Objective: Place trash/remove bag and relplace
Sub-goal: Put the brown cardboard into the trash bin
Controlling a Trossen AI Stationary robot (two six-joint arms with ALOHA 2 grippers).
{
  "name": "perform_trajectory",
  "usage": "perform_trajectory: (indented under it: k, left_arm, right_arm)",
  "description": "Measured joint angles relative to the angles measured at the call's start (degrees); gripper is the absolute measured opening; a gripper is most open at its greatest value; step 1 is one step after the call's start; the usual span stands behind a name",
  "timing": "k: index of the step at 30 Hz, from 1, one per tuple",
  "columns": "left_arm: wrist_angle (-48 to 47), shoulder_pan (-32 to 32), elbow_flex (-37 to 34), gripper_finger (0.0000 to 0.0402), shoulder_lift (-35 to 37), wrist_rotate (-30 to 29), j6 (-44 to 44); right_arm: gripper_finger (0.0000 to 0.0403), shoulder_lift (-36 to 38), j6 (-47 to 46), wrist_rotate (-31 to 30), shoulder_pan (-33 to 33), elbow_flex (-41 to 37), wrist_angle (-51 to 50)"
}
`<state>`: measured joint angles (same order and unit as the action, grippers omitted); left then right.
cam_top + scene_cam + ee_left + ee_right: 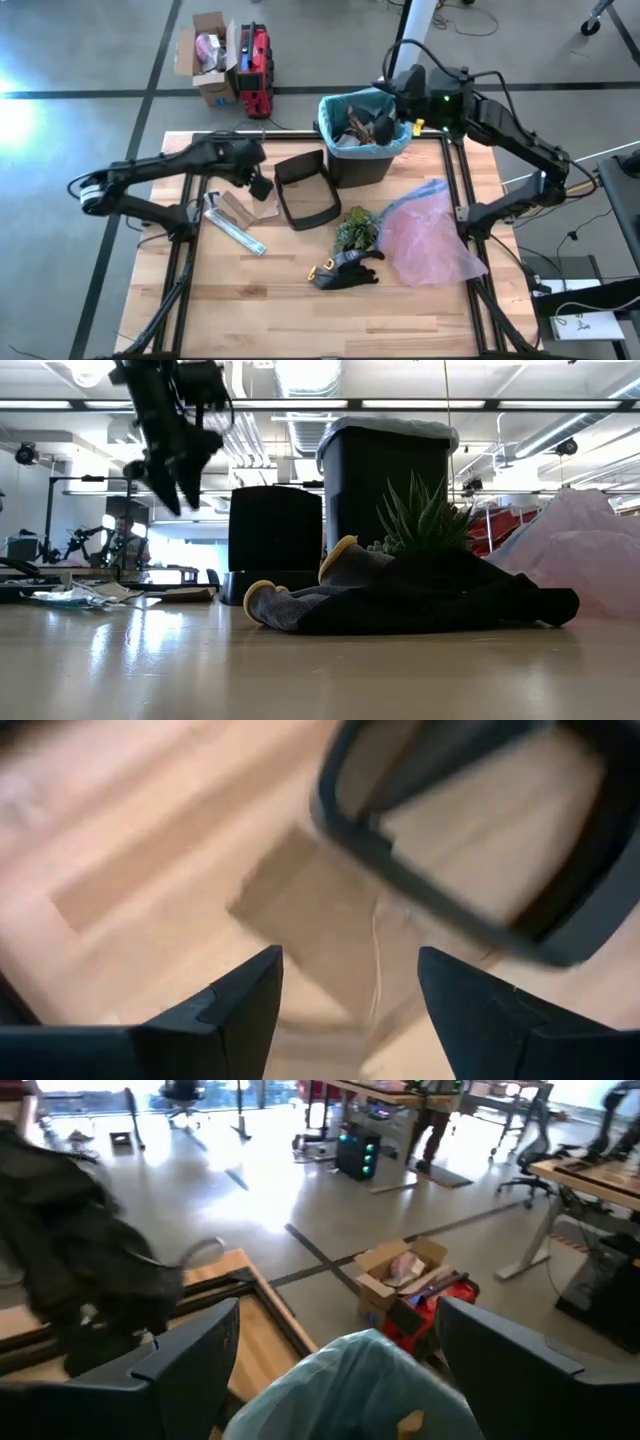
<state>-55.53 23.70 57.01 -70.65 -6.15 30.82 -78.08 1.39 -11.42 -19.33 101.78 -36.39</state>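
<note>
The trash is split between two places: crumpled brown pieces already sit inside the black bin [362, 150], cupped by the teal-blue bag [340, 108] whose thin, crinkly film folds over the rim, while a flat brown paper piece [236, 209] lies on the wooden table [300, 300] directly below the left gripper [262, 187]. That gripper hovers above the paper with its fingers [225, 1010] spread and empty, the sheet showing between them in the left wrist view. The step in hand looks like picking up this piece, and doing it well means coming straight down so both tips straddle an edge or crease — a flat sheet on smooth wood gives little to bite, so a raised fold is the better target. Just beyond the gripper lies the black bin lid frame [306, 190], a rigid rounded-rectangle ring which the descent should clear. Beside the paper, away from the lid, rests a long pale strip of clear wrapper [234, 229]. The right gripper [384, 128] hangs over the bin's mouth, jaws wide and holding nothing. Farther off lie a spiky green plant tuft [355, 229], a soft black-and-yellow glove [345, 268] and a filmy pink bag [428, 235].
</note>
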Motion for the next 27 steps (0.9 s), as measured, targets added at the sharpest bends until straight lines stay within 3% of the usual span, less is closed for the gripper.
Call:
perform_trajectory:
  k: [6,16,23,27]
  left_arm:
    - [2.95,-0.07,-6.82,0.021,-5.73,0.96,-0.6]
    - [22.93,-2.87,-17.94,0.0182,-10.24,1.8,-0.61]
    - [28.23,-10.86,-20.57,0.0165,-12.68,6.46,-2.24]
    - [28.26,-17.66,-19.79,0.0162,-12.68,7.17,-1.32]
  right_arm:
    - [0.0315,1.56,-0.24,-0.58,3.56,0.0,-2.14]
    - [0.0301,1.81,-0.16,-0.64,4.45,0.0,-2.64]
    - [0.0301,1.29,0.17,0.3,4.45,0.04,-3.85]
    - [0.0309,-0.72,0.28,5.55,4.88,-0.86,-4.07]
